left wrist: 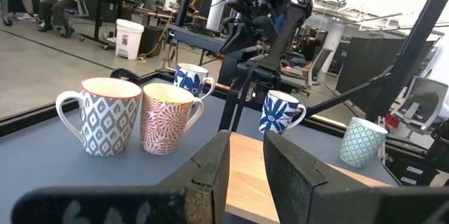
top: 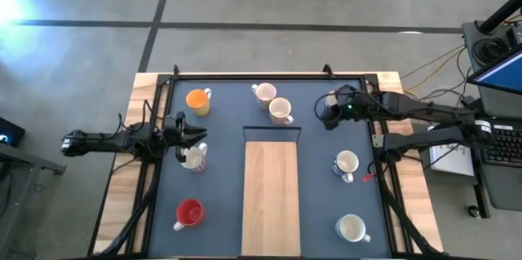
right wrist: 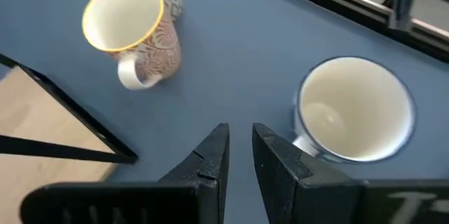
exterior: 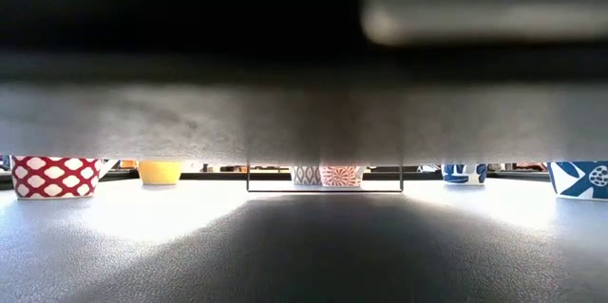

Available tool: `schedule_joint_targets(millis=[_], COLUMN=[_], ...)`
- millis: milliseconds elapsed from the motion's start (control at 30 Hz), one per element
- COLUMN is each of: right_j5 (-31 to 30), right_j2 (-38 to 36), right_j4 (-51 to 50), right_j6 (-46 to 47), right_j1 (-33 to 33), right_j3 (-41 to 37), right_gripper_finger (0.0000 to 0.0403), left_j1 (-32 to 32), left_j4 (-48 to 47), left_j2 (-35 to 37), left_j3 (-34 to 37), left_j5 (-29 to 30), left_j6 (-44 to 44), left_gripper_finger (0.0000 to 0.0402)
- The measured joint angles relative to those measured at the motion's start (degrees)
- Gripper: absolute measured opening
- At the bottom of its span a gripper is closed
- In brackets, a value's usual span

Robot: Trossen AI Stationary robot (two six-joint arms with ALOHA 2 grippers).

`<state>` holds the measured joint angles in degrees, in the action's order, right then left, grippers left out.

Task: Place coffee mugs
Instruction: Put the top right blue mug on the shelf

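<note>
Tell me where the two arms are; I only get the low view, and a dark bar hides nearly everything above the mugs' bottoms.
Observer: The left gripper is on the table's left side, close to a pale mug.
Operator: And the other arm?
Observer: The right gripper hovers next to a white-lined mug, fingers apart, holding nothing.
Operator: Anything in the middle?
Observer: A wooden board lies there, with no mug on it.

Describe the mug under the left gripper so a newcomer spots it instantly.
Start at the wooden board running down the table's middle, then look to its left side. Between the orange mug and the red mug sits a cream mug, the only one with the left gripper over it.
</note>
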<state>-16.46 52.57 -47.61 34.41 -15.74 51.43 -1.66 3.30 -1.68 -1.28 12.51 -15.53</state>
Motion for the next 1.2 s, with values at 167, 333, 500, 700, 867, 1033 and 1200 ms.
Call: schedule_joint_targets(millis=[167, 333, 500, 700, 867, 1033, 1200], right_j5=[0.0, 0.5, 4.8, 6.1, 6.4, 6.1, 6.0], right_j2=[3.5, 7.2, 10.7, 14.7, 17.6, 20.1, 22.4], right_j4=[-5.4, -8.9, -9.9, -11.0, -13.1, -13.2, -13.0], right_j6=[-2.1, -2.6, -5.8, -9.5, -9.5, -9.0, -9.6], right_j1=[-0.9, -1.6, -3.5, -5.7, -7.3, -8.3, -10.1], right_j3=[3.6, 6.2, 7.6, 9.1, 10.4, 11.0, 11.3], right_gripper_finger=[0.0054, 0.0054, 0.0054, 0.0054, 0.0032, 0.0013, 0.0042], left_j1=[0.0, 0.0, 0.0, 0.0, 0.0, 0.0, 0.0], left_j4=[0.0, 0.0, 0.0, 0.0, 0.0, 0.0, 0.0], left_j2=[0.0, 0.0, 0.0, 0.0, 0.0, 0.0, 0.0], left_j3=[0.0, 0.0, 0.0, 0.0, 0.0, 0.0, 0.0], left_j5=[0.0, 0.0, 0.0, 0.0, 0.0, 0.0, 0.0], left_j6=[0.0, 0.0, 0.0, 0.0, 0.0, 0.0, 0.0], left_gripper_finger=[0.0071, 0.0071, 0.0071, 0.0071, 0.0071, 0.0071, 0.0071])
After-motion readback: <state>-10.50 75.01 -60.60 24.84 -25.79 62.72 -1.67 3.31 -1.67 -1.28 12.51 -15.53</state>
